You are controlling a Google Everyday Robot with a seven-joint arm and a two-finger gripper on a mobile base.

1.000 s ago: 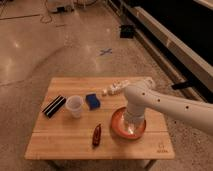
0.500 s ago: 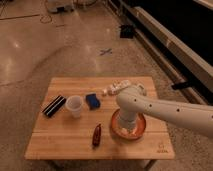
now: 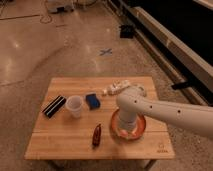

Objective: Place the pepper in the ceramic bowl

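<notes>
I am holding my gripper (image 3: 126, 129) down over the wide, glossy orange-red ceramic bowl (image 3: 142, 128), with my white arm (image 3: 165, 111) reaching in from the right and covering much of it. I cannot tell whether the gripper is open or closed. The small, slim dark red pepper (image 3: 96, 136) is lying on the light wooden table (image 3: 60, 135) just left of the bowl, apart from its rim. Further left, a translucent white plastic cup (image 3: 74, 106) is standing between a blue block (image 3: 92, 100) and a flat black rectangular object (image 3: 54, 106).
</notes>
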